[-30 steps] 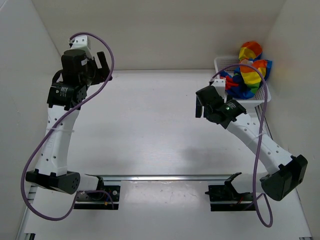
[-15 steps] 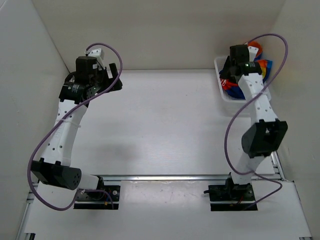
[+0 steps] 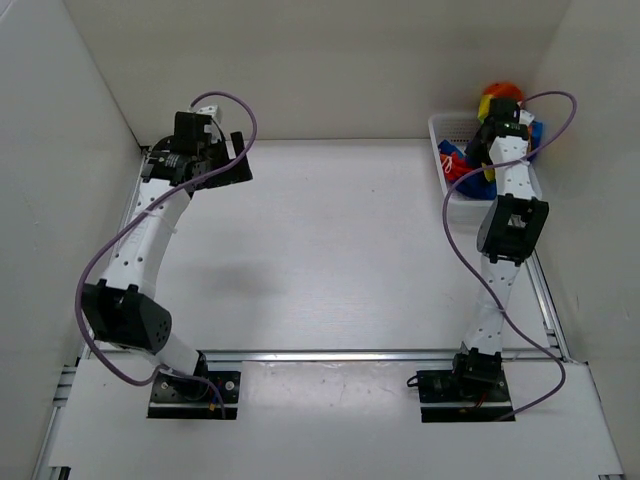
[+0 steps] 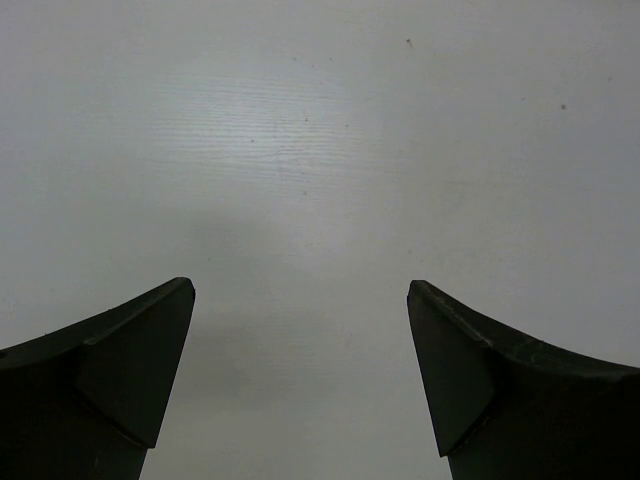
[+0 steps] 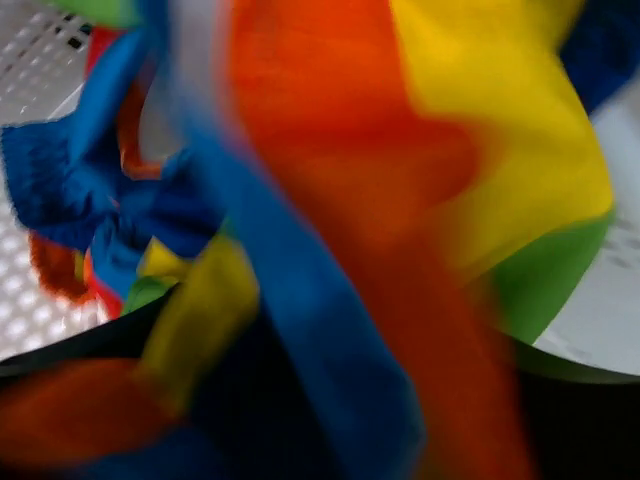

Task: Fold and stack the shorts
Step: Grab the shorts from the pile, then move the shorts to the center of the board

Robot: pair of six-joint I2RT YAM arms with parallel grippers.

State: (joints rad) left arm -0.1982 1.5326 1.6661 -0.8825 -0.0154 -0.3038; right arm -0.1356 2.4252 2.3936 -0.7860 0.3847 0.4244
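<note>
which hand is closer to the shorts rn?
Right. The right hand is at the basket, against the shorts; the left hand hovers over the table on the opposite side.

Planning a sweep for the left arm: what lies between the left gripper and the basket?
Nothing: in the top view, only bare table stretches from the left gripper to the basket.

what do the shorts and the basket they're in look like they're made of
The shorts look like soft matte cloth: they bunch and drape in loose folds. The basket looks like white plastic mesh, probably rigid: a regular grid of small holes shows.
</note>
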